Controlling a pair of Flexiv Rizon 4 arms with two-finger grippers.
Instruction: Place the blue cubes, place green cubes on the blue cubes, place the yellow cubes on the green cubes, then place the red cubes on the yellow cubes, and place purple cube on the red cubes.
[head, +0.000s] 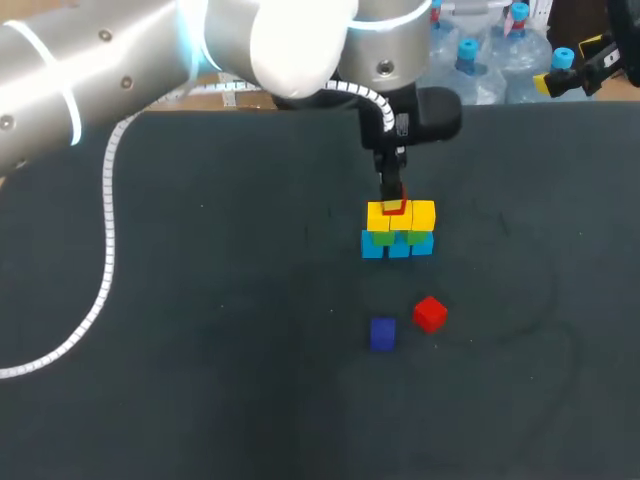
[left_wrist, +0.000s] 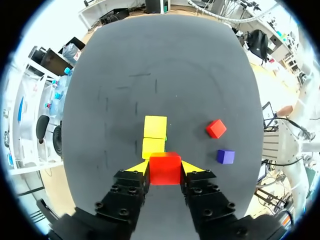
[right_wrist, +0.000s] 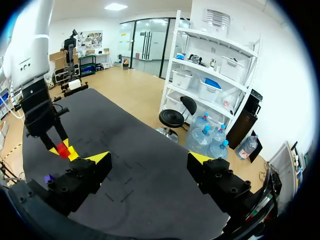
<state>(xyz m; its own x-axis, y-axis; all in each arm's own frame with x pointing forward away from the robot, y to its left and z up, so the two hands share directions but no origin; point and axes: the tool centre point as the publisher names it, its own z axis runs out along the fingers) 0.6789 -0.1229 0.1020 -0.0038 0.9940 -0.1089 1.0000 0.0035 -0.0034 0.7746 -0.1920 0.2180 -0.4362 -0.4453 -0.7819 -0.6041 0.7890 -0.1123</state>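
Note:
A stack stands mid-table: a row of blue cubes (head: 398, 246), green cubes (head: 383, 238) on them, and yellow cubes (head: 422, 215) on top. My left gripper (head: 392, 200) is right over the yellow row, shut on a red cube (left_wrist: 165, 168) that sits at the row's top. The yellow cubes (left_wrist: 154, 127) lie just ahead of the fingers. A second red cube (head: 430, 313) and a purple cube (head: 382, 333) lie loose in front of the stack. My right gripper (right_wrist: 150, 158) is open and holds nothing, well away from the stack.
The dark table mat (head: 200, 330) is bare around the stack and the two loose cubes. My left arm's white cable (head: 105, 250) hangs over the left part of the table.

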